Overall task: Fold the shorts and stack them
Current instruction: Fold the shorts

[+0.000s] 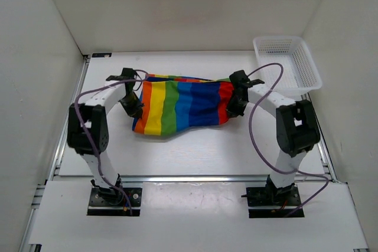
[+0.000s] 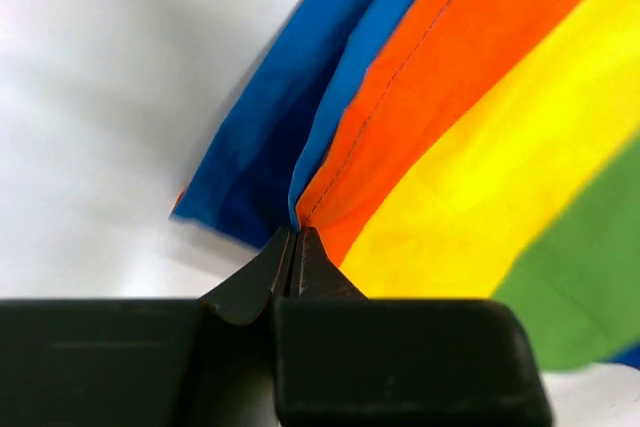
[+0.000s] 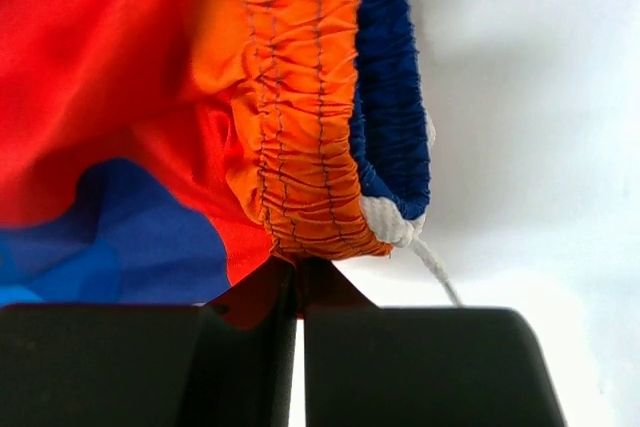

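Observation:
The rainbow-striped shorts (image 1: 180, 106) lie spread across the middle of the table, stretched between my two arms. At their left edge my left gripper (image 1: 134, 109) is shut on the fabric. The left wrist view shows its jaws pressed together on the blue and orange hem (image 2: 296, 232) of the shorts (image 2: 480, 147). My right gripper (image 1: 231, 110) is shut on the right edge. There the jaws pinch the gathered orange waistband (image 3: 300, 147), with the white drawstring (image 3: 400, 227) hanging beside it.
A white mesh basket (image 1: 287, 63) stands at the back right corner of the table. White walls close in the table on the left, back and right. Purple cables loop from both arms.

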